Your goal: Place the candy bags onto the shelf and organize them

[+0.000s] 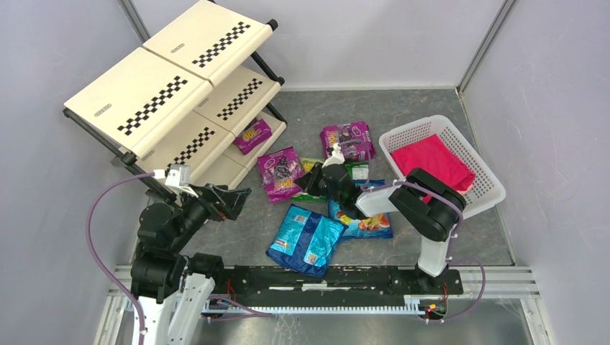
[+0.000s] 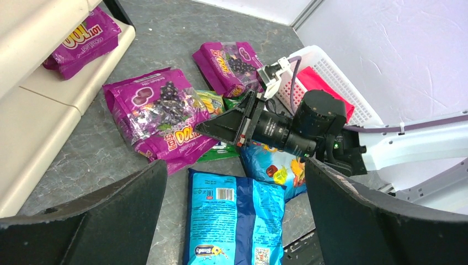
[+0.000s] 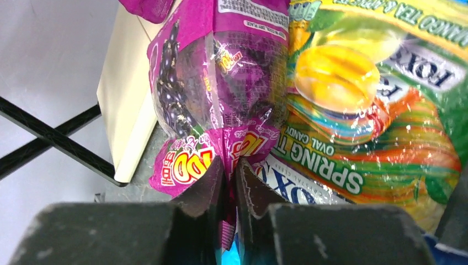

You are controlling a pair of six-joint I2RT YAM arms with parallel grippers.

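My right gripper is shut on the edge of a magenta grape candy bag lying on the floor beside the shelf. A green-yellow bag lies right next to it. One magenta bag sits on the shelf's lowest tier. Another magenta bag lies farther back. Two blue bags lie near the front: a big one and one under the right arm. My left gripper is open and empty, high above the floor near the shelf.
A white lattice basket at the right holds a pink-red folded cloth. The shelf's black frame legs stand close to the held bag. The grey walls close in the floor on three sides.
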